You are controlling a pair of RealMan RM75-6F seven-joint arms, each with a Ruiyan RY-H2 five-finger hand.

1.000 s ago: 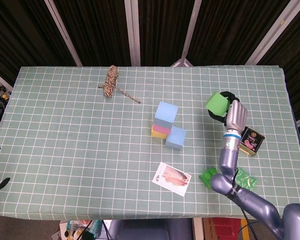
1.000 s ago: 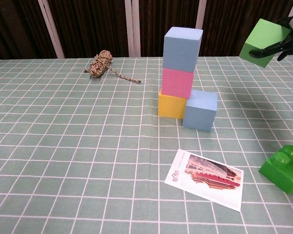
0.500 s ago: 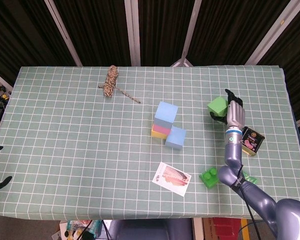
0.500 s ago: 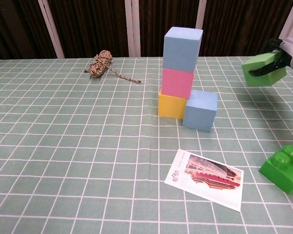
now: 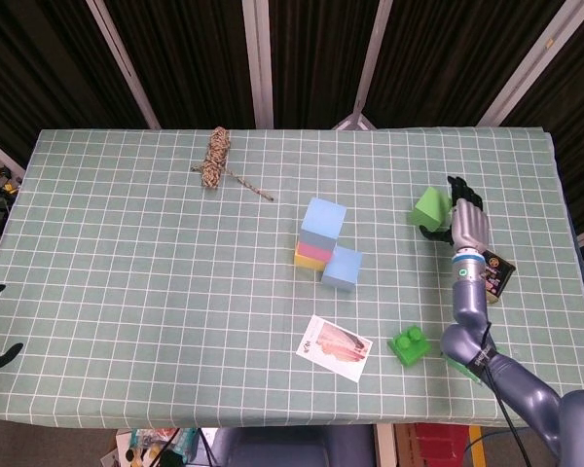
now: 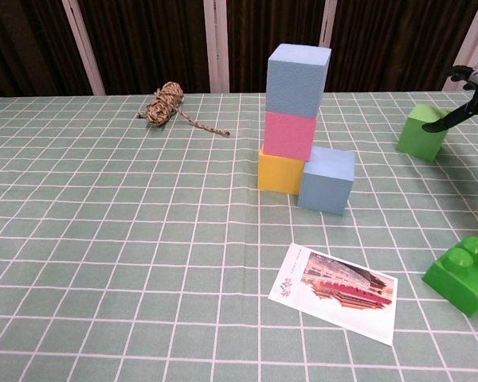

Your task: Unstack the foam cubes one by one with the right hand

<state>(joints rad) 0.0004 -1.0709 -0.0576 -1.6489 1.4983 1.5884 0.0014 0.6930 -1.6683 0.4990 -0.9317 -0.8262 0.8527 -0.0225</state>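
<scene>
A stack stands mid-table: a light blue foam cube on a pink cube on a yellow cube. A second light blue cube sits on the table against the stack's right front. The green foam cube rests on the cloth at the right, slightly tilted. My right hand is just to its right with fingers spread, and one dark fingertip touches the cube's upper edge. Only the tips of my left hand show at the left edge, apart and holding nothing.
A bundle of twine lies at the back left. A photo card lies in front of the stack. A green toy brick sits at the front right. A small dark tin is beside my right forearm.
My right hand lowered the green cube from the air onto the table at the right, then spread its fingers and drew back to the right. The stack has not moved.
</scene>
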